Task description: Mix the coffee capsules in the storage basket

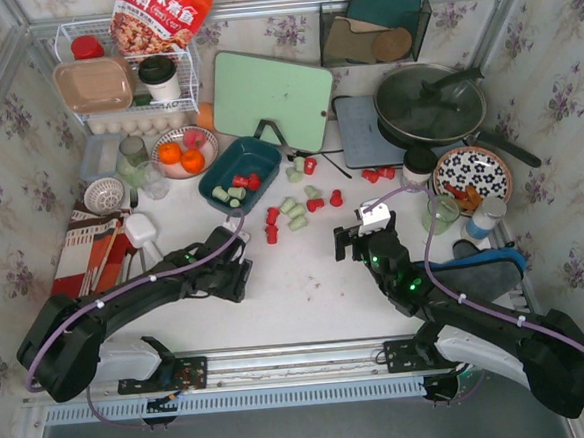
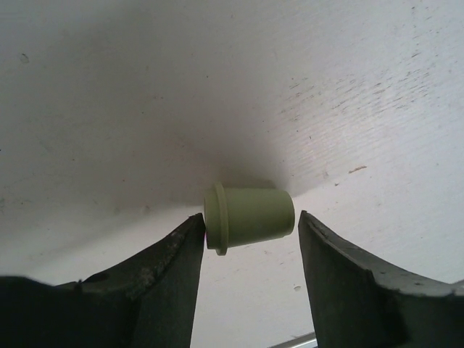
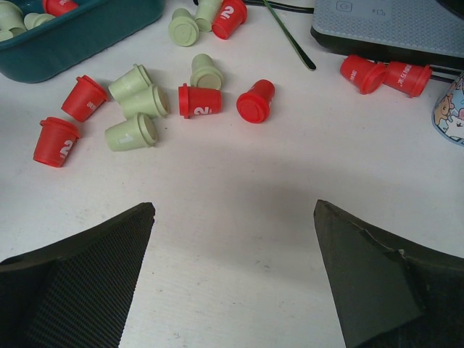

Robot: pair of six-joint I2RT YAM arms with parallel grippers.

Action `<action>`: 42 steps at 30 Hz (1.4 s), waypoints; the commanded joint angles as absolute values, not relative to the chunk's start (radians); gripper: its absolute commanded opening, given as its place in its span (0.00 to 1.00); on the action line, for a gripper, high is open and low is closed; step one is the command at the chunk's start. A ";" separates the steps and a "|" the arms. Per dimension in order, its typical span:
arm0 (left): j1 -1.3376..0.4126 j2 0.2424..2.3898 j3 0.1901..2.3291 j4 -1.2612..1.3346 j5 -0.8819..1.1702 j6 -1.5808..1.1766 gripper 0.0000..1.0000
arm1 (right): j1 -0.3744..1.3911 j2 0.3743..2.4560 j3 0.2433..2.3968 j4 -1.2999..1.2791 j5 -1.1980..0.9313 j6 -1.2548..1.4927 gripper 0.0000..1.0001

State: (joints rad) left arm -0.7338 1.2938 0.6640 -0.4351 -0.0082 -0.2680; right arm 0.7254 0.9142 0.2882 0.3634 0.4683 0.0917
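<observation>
One pale green coffee capsule (image 2: 250,217), which we judge light, stiff and slick, lies sideways on the worktop (image 2: 217,87) outside the storage basket (image 1: 263,151), straddled by our half-spread left hand (image 2: 251,226), best pinched end to end, our right hand (image 3: 233,206) spread wide, empty.

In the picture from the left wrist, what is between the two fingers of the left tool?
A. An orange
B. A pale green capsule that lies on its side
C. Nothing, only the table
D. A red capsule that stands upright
B: the left wrist view shows a pale green capsule on its side on the white surface, inside the left tool.
</observation>
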 commanded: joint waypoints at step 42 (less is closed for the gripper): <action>-0.396 1.978 1.619 -0.400 -0.133 -0.171 0.31 | 0.725 0.920 0.302 0.374 0.453 0.090 1.00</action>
State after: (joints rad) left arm -0.4343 1.8984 1.5539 -0.3496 -0.1368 -0.1665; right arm 0.7246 0.9218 0.2901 0.3630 0.4610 0.0910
